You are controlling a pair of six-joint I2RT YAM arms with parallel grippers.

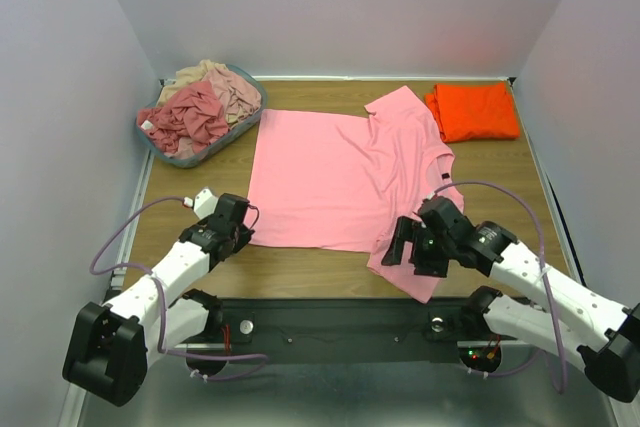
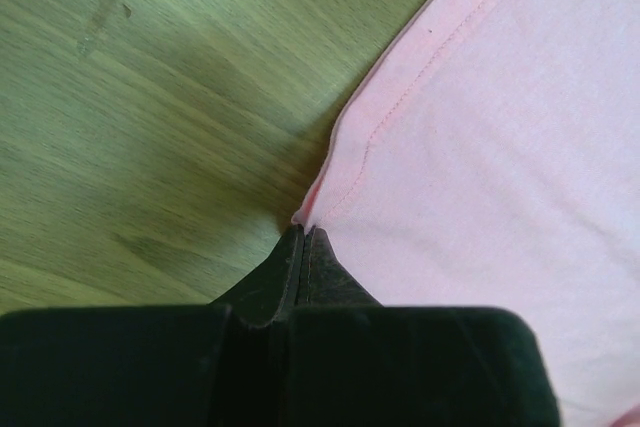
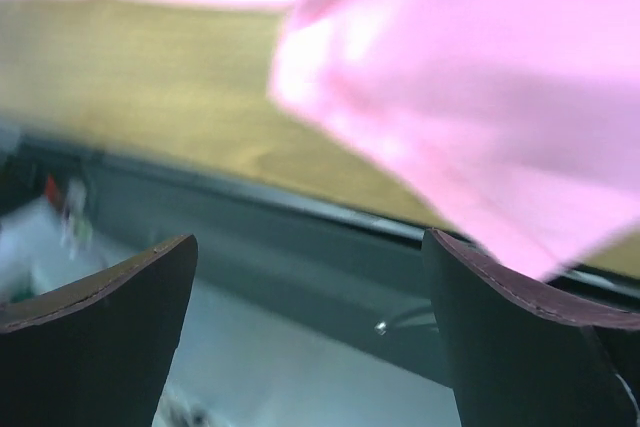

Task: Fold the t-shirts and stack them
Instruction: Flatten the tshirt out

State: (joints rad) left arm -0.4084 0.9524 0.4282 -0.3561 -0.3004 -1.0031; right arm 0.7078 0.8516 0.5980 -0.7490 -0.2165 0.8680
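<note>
A light pink t-shirt lies spread flat on the wooden table, its right sleeve reaching the front edge. My left gripper is shut on the shirt's near left hem corner, and the fabric rises into the closed tips of the gripper. My right gripper is open just above the near right sleeve. In the right wrist view this gripper holds nothing, with pink cloth beyond it. A folded orange t-shirt lies at the back right.
A grey-blue oval basket at the back left holds a crumpled dusty rose shirt and a beige one. White walls enclose the table on three sides. A dark metal rail runs along the front edge.
</note>
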